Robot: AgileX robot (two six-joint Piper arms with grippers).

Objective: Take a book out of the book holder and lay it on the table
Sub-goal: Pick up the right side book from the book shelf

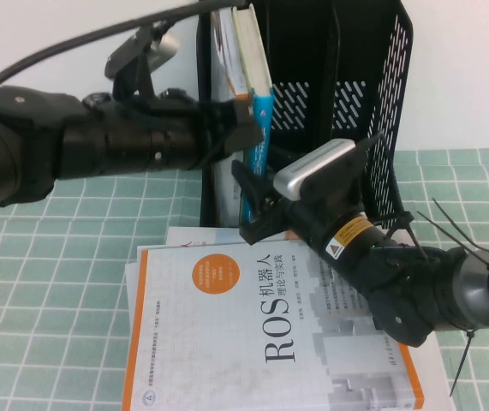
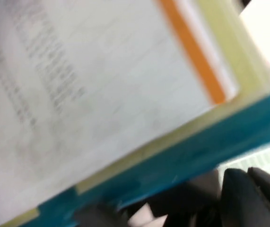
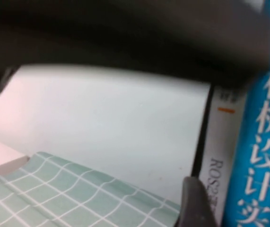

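The book [image 1: 261, 116], pale yellow-green with a teal spine, stands upright in the leftmost slot of the black book holder [image 1: 390, 103]. My left gripper [image 1: 246, 122] is against the upper part of its spine, and the left wrist view is filled by a white printed cover with an orange stripe, above the teal band [image 2: 172, 161]. My right gripper [image 1: 253, 201] is low at the same spine, open, its fingers on either side. In the right wrist view one finger [image 3: 196, 203] lies beside a white spine [image 3: 217, 156], with the teal spine [image 3: 262, 156] just past it.
A white book with an orange edge [image 1: 227, 51] stands in the holder beside the teal one. A white-and-orange "ROS" book [image 1: 253, 342] lies flat on the green checked table [image 1: 56, 282] in front of the holder, under my right arm.
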